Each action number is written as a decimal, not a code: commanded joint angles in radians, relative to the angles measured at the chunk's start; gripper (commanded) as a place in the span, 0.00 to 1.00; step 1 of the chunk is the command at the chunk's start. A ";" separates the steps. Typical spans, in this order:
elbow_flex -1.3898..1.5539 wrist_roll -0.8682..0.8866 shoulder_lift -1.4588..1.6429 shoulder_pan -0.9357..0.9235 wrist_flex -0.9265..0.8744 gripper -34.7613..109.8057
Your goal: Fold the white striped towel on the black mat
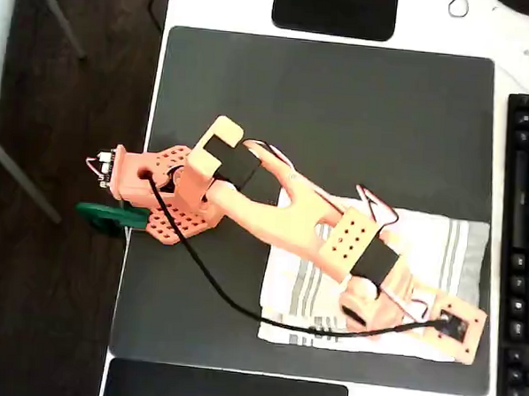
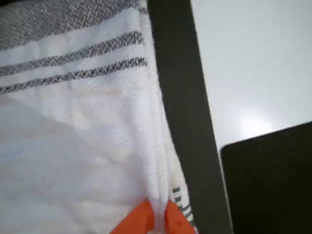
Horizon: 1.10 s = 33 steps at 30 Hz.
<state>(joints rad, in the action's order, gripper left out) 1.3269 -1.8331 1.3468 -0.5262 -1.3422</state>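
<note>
The white striped towel [image 1: 439, 251] lies on the lower right part of the black mat [image 1: 340, 104], with grey stripe bands at its left and right ends. My orange arm reaches from the mat's left edge across the towel, and the gripper [image 1: 459, 343] is down at the towel's near edge. In the wrist view the towel [image 2: 87, 136] fills the left side, beside a strip of mat [image 2: 180, 97]. The two orange fingertips of the gripper [image 2: 157, 222] are pressed together on the towel's raised edge fold.
A black keyboard [image 1: 524, 247] lies along the mat's right side. Glossy black slabs sit above [image 1: 335, 11] and below [image 1: 228, 393] the mat; the wrist view shows a slab [image 2: 273, 180] on the white table [image 2: 248, 58]. A green clamp [image 1: 113, 215] holds the arm's base.
</note>
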 commanded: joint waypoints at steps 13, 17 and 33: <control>0.066 -0.015 0.061 0.000 0.164 0.39; 0.072 0.046 0.126 0.101 0.061 0.38; 0.302 0.181 0.138 0.400 0.156 0.40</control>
<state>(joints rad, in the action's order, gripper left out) 1.6045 -1.6628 1.4327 -0.1457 -1.2164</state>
